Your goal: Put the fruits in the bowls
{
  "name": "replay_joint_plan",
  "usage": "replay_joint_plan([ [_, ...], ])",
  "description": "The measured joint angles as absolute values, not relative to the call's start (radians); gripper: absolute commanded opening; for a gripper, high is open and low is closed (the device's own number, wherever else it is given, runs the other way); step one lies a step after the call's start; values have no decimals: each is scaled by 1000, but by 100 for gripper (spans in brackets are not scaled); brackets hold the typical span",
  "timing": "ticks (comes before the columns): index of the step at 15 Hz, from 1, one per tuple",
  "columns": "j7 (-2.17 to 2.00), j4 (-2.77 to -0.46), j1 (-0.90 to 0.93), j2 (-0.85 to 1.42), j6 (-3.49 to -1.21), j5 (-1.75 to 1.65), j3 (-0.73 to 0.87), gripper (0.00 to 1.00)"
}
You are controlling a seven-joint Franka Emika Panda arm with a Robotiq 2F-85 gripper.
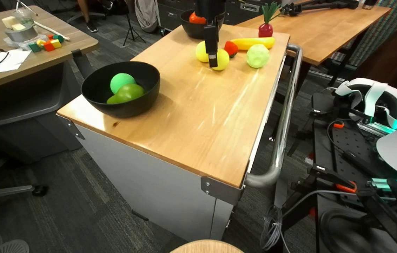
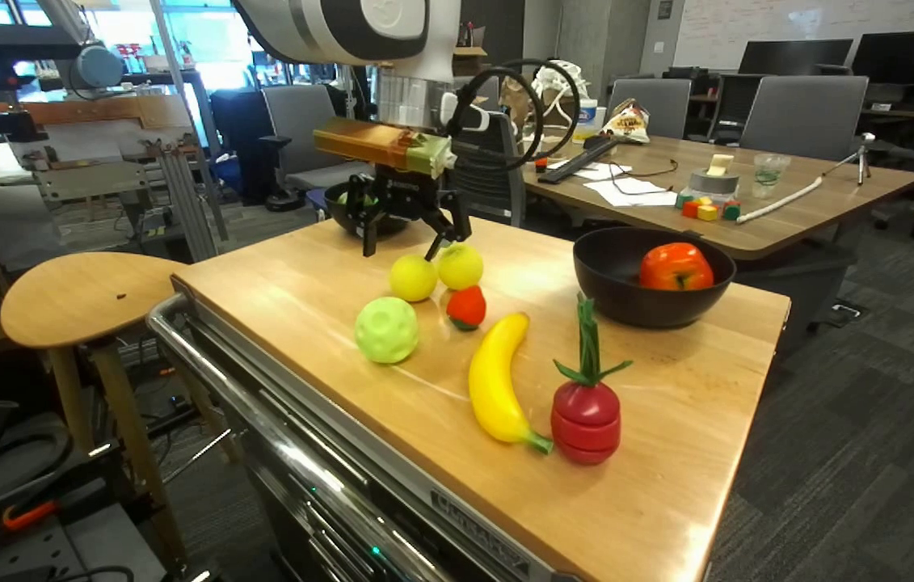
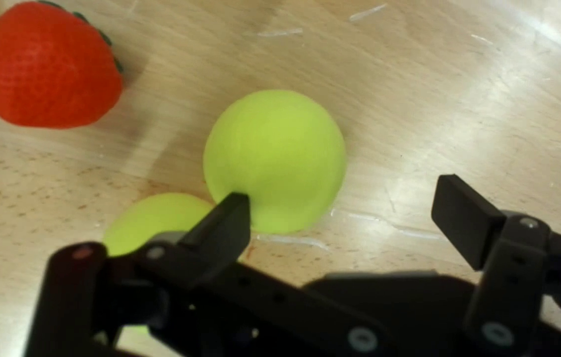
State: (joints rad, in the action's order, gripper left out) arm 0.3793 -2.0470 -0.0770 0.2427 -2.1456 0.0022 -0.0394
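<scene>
While hovering over a wooden tabletop [image 1: 198, 133], shows wide-spread gripper [image 3: 345, 199] fingers near two round yellow fruits [image 3: 280, 148] and a red strawberry [image 3: 44, 72].

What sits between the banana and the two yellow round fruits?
The red strawberry sits between the banana and the two yellow round fruits; both exterior views show it.

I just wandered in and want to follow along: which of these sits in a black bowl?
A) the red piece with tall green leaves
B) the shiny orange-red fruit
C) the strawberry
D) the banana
B: the orange-red fruit lies inside a black bowl, as both exterior views show.
</scene>
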Motion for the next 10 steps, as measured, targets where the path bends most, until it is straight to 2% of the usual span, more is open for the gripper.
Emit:
replay_joint_plan([
  [10, 306, -2204, -50, 120, -2309, -189, -32, 100],
])
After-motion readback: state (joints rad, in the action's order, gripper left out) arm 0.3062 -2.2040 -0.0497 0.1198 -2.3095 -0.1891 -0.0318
